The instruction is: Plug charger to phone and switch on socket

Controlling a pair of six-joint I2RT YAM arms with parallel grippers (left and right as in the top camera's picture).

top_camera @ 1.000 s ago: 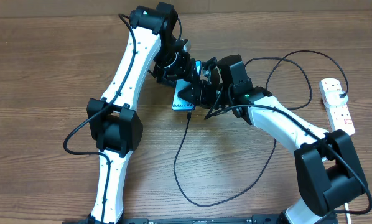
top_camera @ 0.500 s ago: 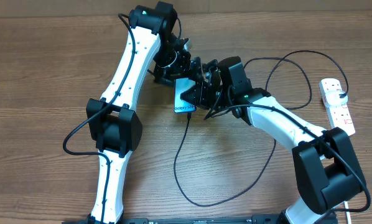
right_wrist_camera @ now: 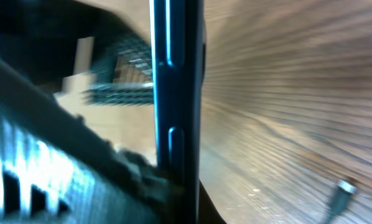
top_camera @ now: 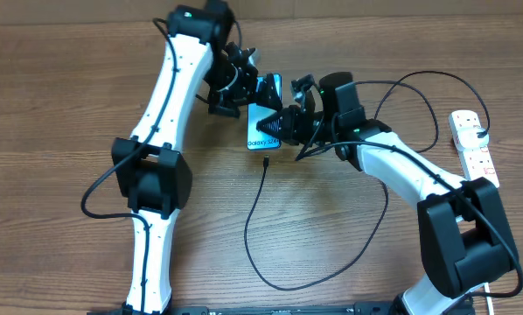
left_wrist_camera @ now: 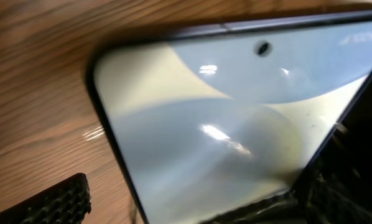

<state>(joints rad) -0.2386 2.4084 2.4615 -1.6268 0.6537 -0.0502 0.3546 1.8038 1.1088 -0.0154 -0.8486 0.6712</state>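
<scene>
The phone [top_camera: 261, 133] is screen-up above the table [top_camera: 69, 184], held in the right gripper. The left gripper [top_camera: 242, 87] is at its far short edge with jaws spread; one pad [left_wrist_camera: 52, 202] stands off the glass with bare wood between. The right gripper [top_camera: 286, 124] crowds the phone's right long edge and clamps it. The charger [top_camera: 249, 234] has its tip [top_camera: 266, 161] lying just off the phone's near short edge, unplugged. The socket [top_camera: 474, 150] sits well to the phone's right.
</scene>
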